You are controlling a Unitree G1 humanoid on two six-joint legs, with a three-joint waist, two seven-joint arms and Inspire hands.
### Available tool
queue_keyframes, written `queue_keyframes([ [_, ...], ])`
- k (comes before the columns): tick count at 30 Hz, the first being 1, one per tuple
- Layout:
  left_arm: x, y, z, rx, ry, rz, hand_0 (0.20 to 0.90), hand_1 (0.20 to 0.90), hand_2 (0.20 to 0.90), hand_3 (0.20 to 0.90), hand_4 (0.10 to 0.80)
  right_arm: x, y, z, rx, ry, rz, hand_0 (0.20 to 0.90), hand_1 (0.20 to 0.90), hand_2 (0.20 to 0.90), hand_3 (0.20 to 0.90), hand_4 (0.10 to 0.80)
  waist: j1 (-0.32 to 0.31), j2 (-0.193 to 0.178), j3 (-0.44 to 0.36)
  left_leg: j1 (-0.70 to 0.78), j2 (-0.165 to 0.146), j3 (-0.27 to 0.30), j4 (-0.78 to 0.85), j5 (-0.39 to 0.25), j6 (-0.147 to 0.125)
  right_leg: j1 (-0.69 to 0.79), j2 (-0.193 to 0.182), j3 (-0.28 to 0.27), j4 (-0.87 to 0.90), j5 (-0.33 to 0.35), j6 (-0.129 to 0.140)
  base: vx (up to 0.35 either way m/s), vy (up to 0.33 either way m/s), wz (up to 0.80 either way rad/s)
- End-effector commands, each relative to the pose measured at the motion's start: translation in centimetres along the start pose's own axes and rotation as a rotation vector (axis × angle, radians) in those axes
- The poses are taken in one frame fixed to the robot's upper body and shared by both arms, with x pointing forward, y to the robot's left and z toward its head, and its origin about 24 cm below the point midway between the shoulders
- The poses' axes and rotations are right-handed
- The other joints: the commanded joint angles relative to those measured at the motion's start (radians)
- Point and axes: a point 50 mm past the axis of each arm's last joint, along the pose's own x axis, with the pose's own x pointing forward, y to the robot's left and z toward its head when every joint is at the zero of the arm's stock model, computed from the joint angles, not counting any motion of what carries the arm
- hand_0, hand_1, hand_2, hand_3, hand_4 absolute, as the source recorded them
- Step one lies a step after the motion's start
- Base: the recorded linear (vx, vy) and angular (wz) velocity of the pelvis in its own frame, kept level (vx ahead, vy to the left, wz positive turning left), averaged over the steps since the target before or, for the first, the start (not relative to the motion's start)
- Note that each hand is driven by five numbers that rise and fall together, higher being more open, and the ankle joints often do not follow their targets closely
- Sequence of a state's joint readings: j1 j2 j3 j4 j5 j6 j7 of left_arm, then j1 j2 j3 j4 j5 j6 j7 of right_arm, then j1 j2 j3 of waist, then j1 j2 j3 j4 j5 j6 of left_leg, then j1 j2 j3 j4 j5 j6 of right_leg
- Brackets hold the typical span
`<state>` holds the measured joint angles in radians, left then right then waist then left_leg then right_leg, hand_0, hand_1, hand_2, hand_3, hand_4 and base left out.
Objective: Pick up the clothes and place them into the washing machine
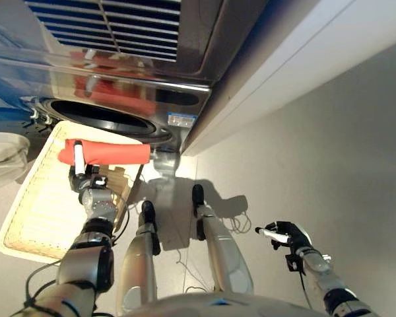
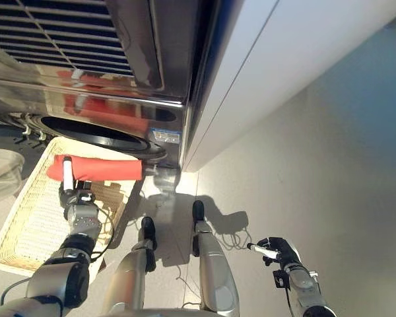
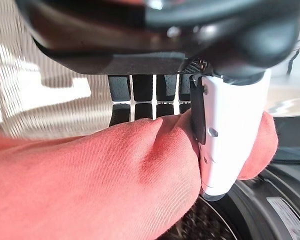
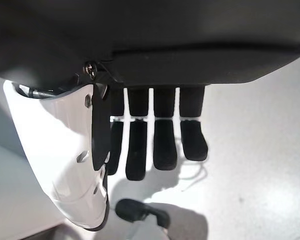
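Nearest, well away from the washing machine (image 1: 119, 72) and off to its right over bare floor (image 1: 330, 152), the right hand (image 1: 285, 234) hangs idle. Its wrist view shows the fingers (image 4: 155, 145) relaxed and nearly straight with nothing between them and the white-covered thumb, so it plays no part in the carry and is probably held out of the way.

Closer to the machine, the left hand (image 1: 84, 177) is raised over the wicker basket (image 1: 33, 218), which lies on the floor just in front of the drum opening (image 1: 99, 115). That placement keeps the lift from basket to drum short. The hand is clamped on the red cloth (image 1: 109, 152): in its wrist view the white thumb (image 3: 230, 140) presses into the fabric against the dark fingers behind it, a pinch near one end of the bundle. The cloth stretches sideways as a long roll, hanging clear above the basket's far edge, just below and in front of the opening, not yet inside.

Farthest, the dark round opening faces the basket, and the machine's glossy front panel above it mirrors the red cloth. To the left of the machine, a clear plastic container (image 1: 3, 155) sits beside the basket. By my reckoning the pick is done and the carry into the drum remains.
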<state>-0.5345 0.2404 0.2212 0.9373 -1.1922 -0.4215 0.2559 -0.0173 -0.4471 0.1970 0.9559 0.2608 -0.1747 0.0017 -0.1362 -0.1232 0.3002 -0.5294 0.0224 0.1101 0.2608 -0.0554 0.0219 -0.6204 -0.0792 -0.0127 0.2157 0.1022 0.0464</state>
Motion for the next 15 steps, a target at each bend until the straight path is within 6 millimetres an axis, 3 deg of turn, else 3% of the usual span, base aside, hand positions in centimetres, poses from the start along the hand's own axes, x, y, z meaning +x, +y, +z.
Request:
queue_keyframes([
  [1, 0.6, -3.8, 4.6, -0.109, -0.223, -0.108, 0.2, 0.2, 0.2, 0.2, 0.3, -1.2, -1.2, -2.2, -0.02, 0.049, -0.063, 0.9, 0.9, 0.9, 0.9, 0.8, -0.007, -0.034, -0.065, -0.073, -0.007, -0.018, 0.037, -0.025, -0.053, 0.055, 0.028, -0.008, -0.039, -0.015, 0.021, -0.095, -0.02, -0.04],
  [4, 0.5, -5.2, 4.9, -0.12, -0.235, -0.143, 0.2, 0.2, 0.2, 0.2, 0.3, -1.1, -1.1, -2.2, -0.023, 0.053, -0.064, 0.9, 0.9, 0.9, 0.9, 0.8, -0.015, -0.045, -0.059, -0.089, -0.004, -0.005, 0.046, -0.001, -0.05, 0.043, 0.026, -0.013, -0.039, 0.006, 0.015, -0.025, -0.007, -0.05],
  [9, 0.8, -7.1, 6.1, -0.132, -0.264, -0.17, 0.2, 0.2, 0.2, 0.2, 0.3, -1.0, -1.0, -2.0, -0.023, 0.051, -0.061, 0.9, 0.9, 0.9, 0.9, 0.8, -0.021, -0.049, -0.064, -0.091, 0.006, -0.016, 0.068, -0.044, -0.053, 0.041, 0.036, -0.003, -0.025, -0.023, 0.02, 0.057, 0.003, -0.08],
  [15, 1.3, -10.3, 9.7, -0.121, -0.341, -0.211, 0.2, 0.2, 0.2, 0.2, 0.3, -0.7, -1.0, -1.3, -0.019, 0.031, -0.053, 0.9, 0.9, 0.9, 0.9, 0.8, -0.04, -0.061, -0.055, -0.137, 0.019, -0.007, 0.146, -0.081, -0.044, -0.015, 0.044, 0.004, 0.055, -0.05, 0.019, -0.001, 0.003, -0.04],
])
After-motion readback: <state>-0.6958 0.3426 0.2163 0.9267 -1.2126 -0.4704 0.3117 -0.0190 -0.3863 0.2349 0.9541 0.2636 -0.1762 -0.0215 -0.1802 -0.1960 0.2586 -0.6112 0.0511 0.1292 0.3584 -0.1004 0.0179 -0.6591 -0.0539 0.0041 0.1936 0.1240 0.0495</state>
